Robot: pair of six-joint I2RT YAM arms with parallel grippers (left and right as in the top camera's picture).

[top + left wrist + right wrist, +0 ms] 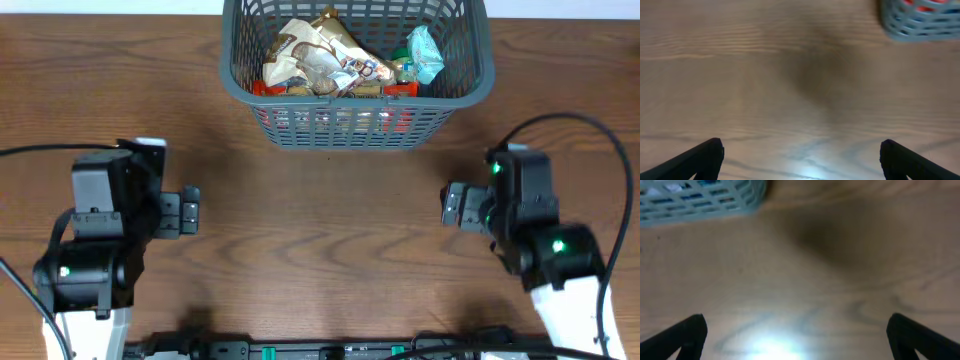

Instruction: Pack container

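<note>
wooden table (320, 230), dark brown grain

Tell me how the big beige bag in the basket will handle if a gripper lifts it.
The beige bag looks crumpled and puffy, so it is probably floppy and light. Its shiny film may slip.

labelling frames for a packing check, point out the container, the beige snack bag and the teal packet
container (330, 125), overhead view, front mesh wall
beige snack bag (322, 58), overhead view, crumpled middle
teal packet (426, 52), overhead view, its middle
</note>
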